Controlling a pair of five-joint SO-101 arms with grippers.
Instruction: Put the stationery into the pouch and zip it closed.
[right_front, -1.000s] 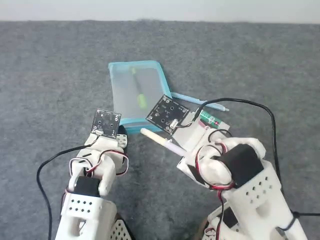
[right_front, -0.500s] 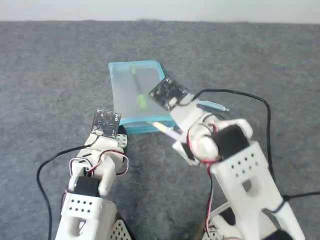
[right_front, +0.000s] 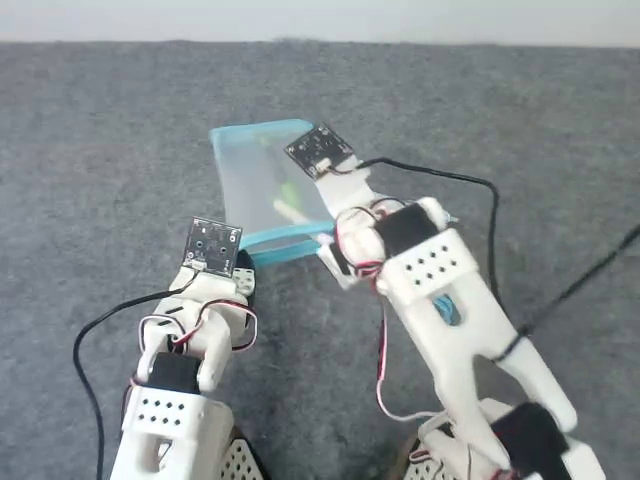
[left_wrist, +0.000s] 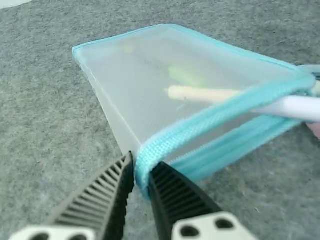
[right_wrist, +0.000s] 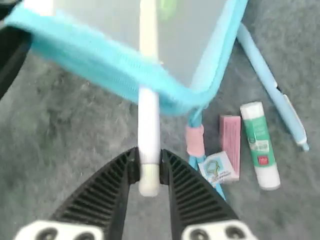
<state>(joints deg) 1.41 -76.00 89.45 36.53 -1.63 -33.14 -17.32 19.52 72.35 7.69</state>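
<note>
Pouch (right_front: 262, 180): lies on the grey mat (right_front: 110, 130), mid-table toward the far side, open mouth facing the near side; see-through sides, blue zip tape round the edge; reads as light, soft and limp, so the mouth will likely sag shut unless the tape is kept pulled; best hold is the stitched tape at a mouth corner, not the thin side panel.
Inside: a green item (left_wrist: 184, 76), and the front part of a white pen (right_wrist: 148, 125), which crosses the mouth edge with its tail outside.
White pen: stiff, smooth, light; could slip or swivel in a pinch.
Right gripper (right_wrist: 148, 154): clenched on the pen's tail, just near of the mouth.
Left gripper (left_wrist: 141, 165): pinched tight on the zip tape at the near-left mouth corner.
Pink tab (right_wrist: 195, 137) on a blue cord at the pouch's other mouth corner; possibly the zip pull, hard to be sure.
On the mat just beside that corner: pink eraser (right_wrist: 230, 140), glue stick (right_wrist: 260, 145), blue pen (right_wrist: 272, 87), small printed tag (right_wrist: 217, 167); none in the pouch yet.
</note>
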